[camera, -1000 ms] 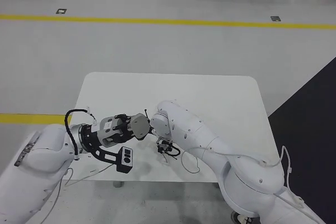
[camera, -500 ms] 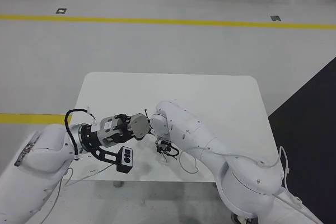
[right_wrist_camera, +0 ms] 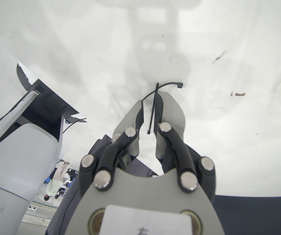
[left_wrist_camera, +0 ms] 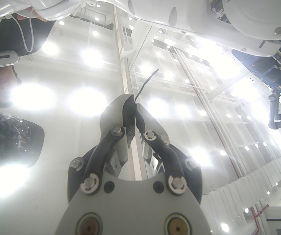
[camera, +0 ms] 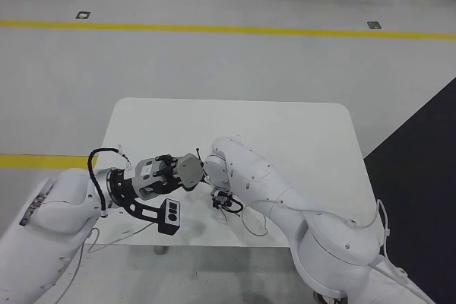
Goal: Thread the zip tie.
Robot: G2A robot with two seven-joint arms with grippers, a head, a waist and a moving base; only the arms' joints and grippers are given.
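Over your white bench (camera: 304,137), around 9 o'clock, your left hand (left_wrist_camera: 133,101) is clamped tight on the zip tie (left_wrist_camera: 143,86) tail, which pokes past the tips. Your right hand (right_wrist_camera: 151,98) is nearly closed, pinching the strap, head sticking out.

Ceiling lamps (left_wrist_camera: 30,96) glare strongly; the table (camera: 304,129) is evenly lit.

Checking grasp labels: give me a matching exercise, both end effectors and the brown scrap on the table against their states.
1 left end effector
2 right end effector
3 small brown scrap

A lying on the white table
B shut on the black plastic zip tie with the square head
C shut on a thin black strip

Pairs: 1-C, 2-B, 3-A
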